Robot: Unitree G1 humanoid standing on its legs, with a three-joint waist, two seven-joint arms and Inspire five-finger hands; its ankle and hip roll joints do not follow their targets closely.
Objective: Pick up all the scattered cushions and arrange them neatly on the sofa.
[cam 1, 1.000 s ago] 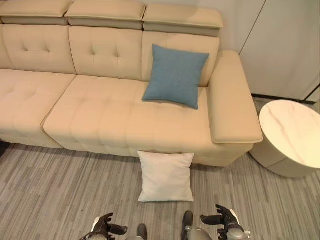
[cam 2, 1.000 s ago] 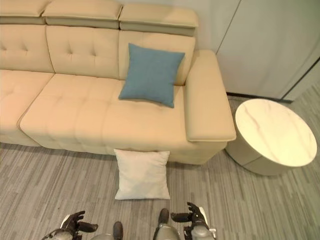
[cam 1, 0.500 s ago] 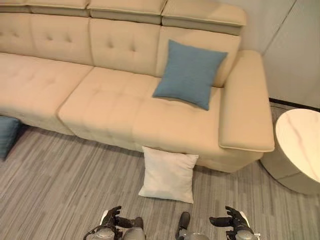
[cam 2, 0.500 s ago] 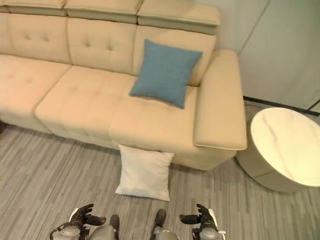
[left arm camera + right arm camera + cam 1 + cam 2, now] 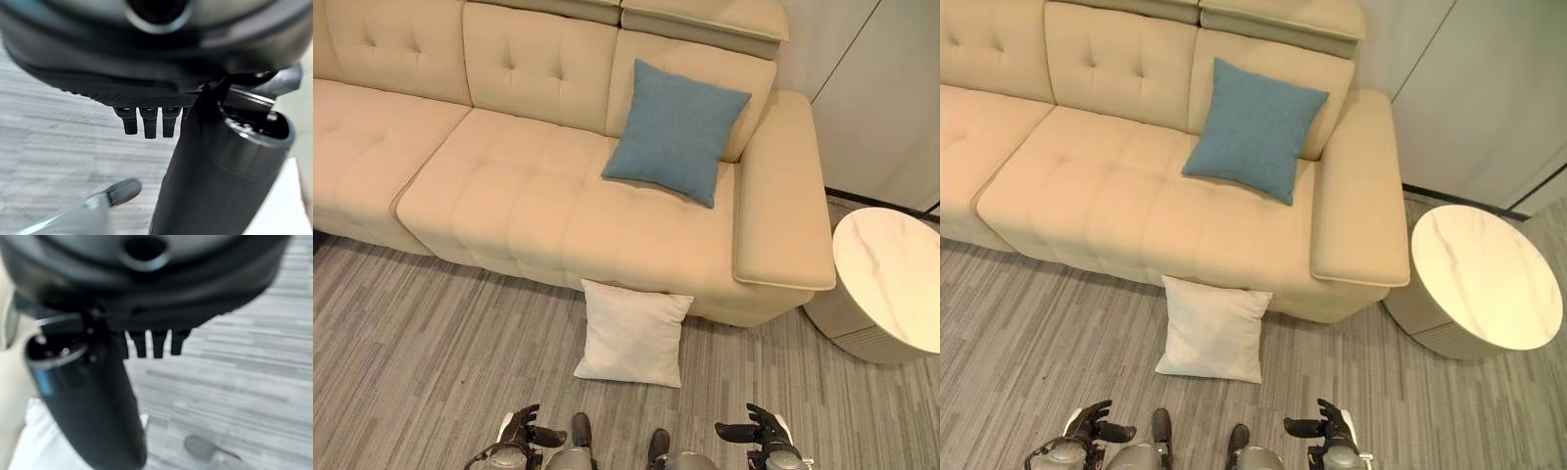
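1. We see the camera shifted again: the beige tufted leather sofa [image 5: 558, 196] sits higher and nearer, its headrests cut off.
2. A dark blue cushion on the floor in front of the sofa half a second ago has left our view.
3. The cushions themselves have not moved against the sofa.

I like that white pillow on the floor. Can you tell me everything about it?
The white cushion is square, soft-looking, plain cloth with no pattern. It lies on the grey striped floor, its top edge leaning against the front of the beige sofa, below the blue cushion on the seat. It looks a bit rumpled. Nothing holds it: the left hand and right hand are open, nearer the camera.
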